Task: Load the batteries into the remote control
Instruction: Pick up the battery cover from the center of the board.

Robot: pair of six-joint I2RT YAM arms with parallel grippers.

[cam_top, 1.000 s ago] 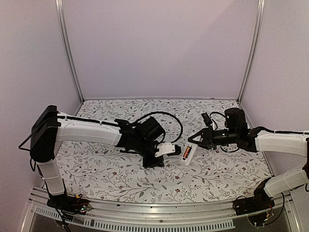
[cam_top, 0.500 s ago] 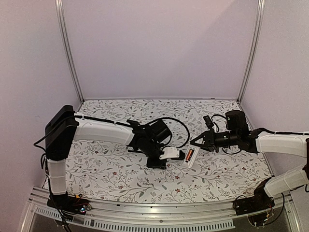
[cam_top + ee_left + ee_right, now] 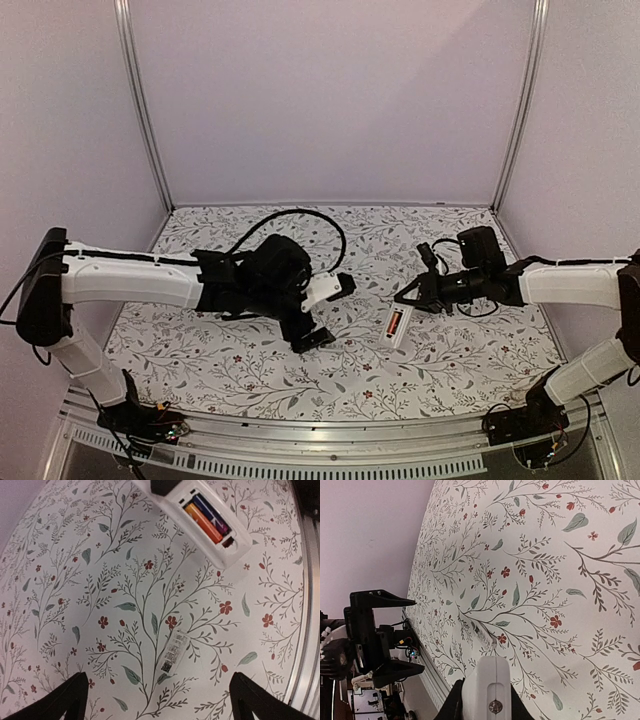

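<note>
The white remote control (image 3: 394,326) lies back-up right of centre, its battery bay open. In the left wrist view the remote control (image 3: 235,542) shows both batteries seated side by side: an orange-red one (image 3: 202,523) and a dark one (image 3: 213,514). My right gripper (image 3: 408,297) is shut on the remote's far end, and the white remote end (image 3: 487,687) fills the space between its jaws. My left gripper (image 3: 328,312) hangs wide open left of the remote, holding nothing; its dark fingertips (image 3: 65,702) frame bare cloth.
A small flat piece with a printed label (image 3: 172,652) lies on the floral cloth (image 3: 75,580) between my left fingers; this labelled piece (image 3: 482,635) also lies just beyond the remote's end. A metal rail (image 3: 330,445) runs along the near edge. Walls enclose the other three sides.
My left gripper has opened wide and risen a little, away from the remote. The right gripper stays shut on the remote, which has barely shifted.
</note>
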